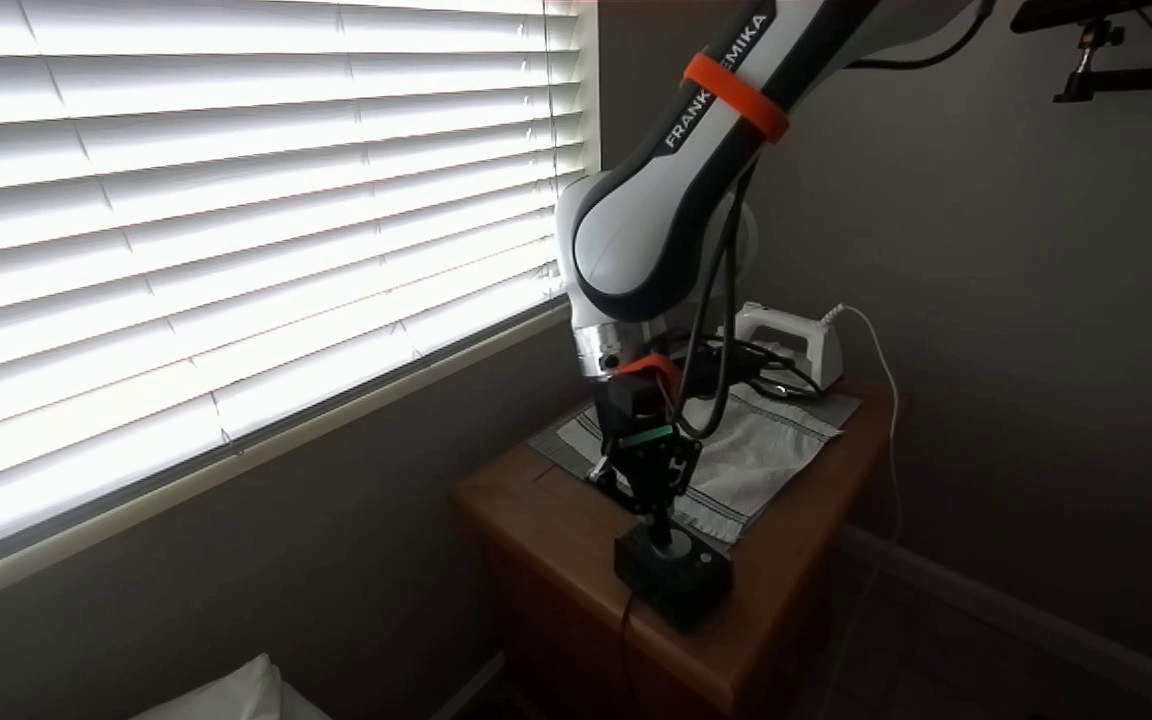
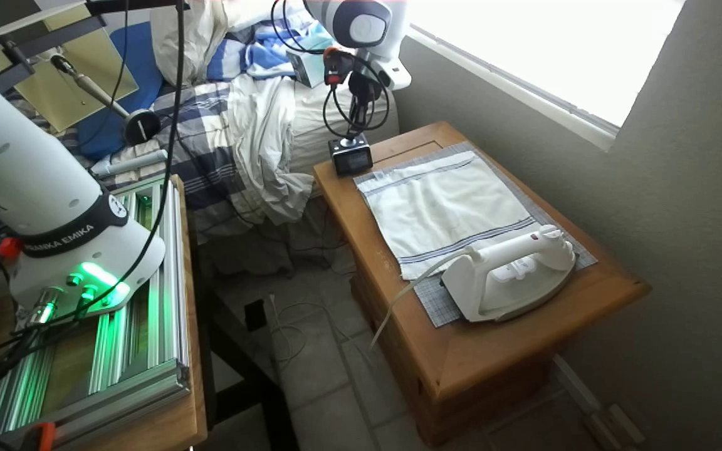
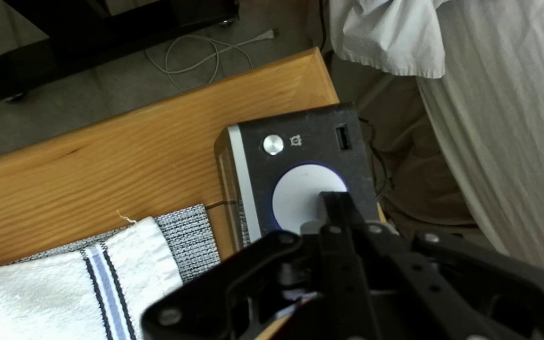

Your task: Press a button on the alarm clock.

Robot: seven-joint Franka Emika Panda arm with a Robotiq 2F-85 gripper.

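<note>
The gripper is clenched, its fingertips at the large round button on the alarm clock, which is placed near a corner of the wooden side table, just beside the striped towel, at whose opposite end is the white clothes iron.

Black on honey-brown, with stripes and plaid.
Black across the alarm clock, silver along one edge, pale grey on its round button with a blue rim; black on the gripper, with a green band. Honey-brown grain in the nightstand, flecked grey weave in the placemat, white with dark-edged blue stripes on the dish towel, white on the clothes iron, navy-and-white plaid on the bedspread.
</note>
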